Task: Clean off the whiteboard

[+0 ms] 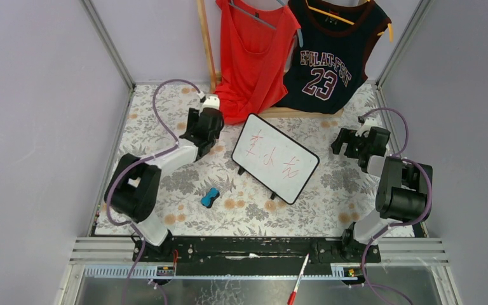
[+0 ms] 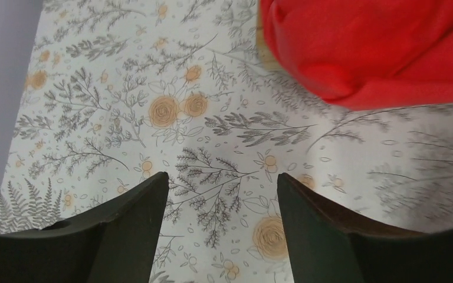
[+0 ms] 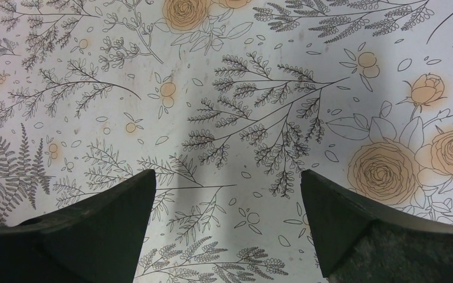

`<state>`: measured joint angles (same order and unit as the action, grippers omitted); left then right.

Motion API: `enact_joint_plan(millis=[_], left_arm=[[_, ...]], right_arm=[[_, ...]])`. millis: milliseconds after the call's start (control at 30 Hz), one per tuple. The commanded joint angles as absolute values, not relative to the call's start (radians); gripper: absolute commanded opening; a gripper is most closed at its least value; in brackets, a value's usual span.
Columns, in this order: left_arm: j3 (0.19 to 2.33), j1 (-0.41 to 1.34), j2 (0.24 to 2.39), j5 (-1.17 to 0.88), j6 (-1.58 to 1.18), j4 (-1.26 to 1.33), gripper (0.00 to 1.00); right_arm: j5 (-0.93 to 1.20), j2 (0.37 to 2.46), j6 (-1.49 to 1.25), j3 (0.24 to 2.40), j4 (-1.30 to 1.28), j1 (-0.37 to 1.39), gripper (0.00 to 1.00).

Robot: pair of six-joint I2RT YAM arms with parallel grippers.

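1. The flat white rectangular whiteboard with a thin black frame (image 1: 275, 157) sits diagonally mid floral-patterned tabletop (image 1: 318, 213), bearing red marks.
2. It is probably light, stiff and slick-faced; steady it by the frame edge.
3. The left pincer (image 2: 223, 180) and right pincer (image 3: 228, 177) both gape wide, empty.

Plain pale lilac walls (image 1: 32, 95) enclose the cell, edged by slanting aluminium posts (image 1: 108, 43). The tablecloth (image 1: 241, 206) is printed with grey sprigs and orange roses. At its far edge a wooden rack (image 1: 207, 44) holds a red tank top (image 1: 254, 57) and a navy number-23 jersey (image 1: 330, 60).
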<state>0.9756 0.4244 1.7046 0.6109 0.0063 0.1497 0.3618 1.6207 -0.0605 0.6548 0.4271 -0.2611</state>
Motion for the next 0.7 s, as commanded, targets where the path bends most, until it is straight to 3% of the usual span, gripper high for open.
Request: enact_joint_plan(millis=[0, 200, 433, 667], left_arm=[[1.068, 0.433, 1.556, 0.498, -0.064, -0.144, 0.66], [1.085, 0.438, 1.319, 0.325, -0.094, -0.419, 0.54], [1.113, 0.441, 1.121, 0.046, -0.156, -0.75, 0.56], [1.106, 0.461, 1.072, -0.013, -0.177, -0.912, 0.6]], right_arm=[[0.392, 1.625, -0.048, 0.695, 0.433, -0.263, 0.99], [0.406, 1.626, -0.045, 0.694, 0.433, -0.263, 0.99], [0.433, 1.618, -0.034, 0.684, 0.438, -0.264, 0.99], [0.618, 1.623, 0.063, 0.724, 0.315, -0.263, 0.99]])
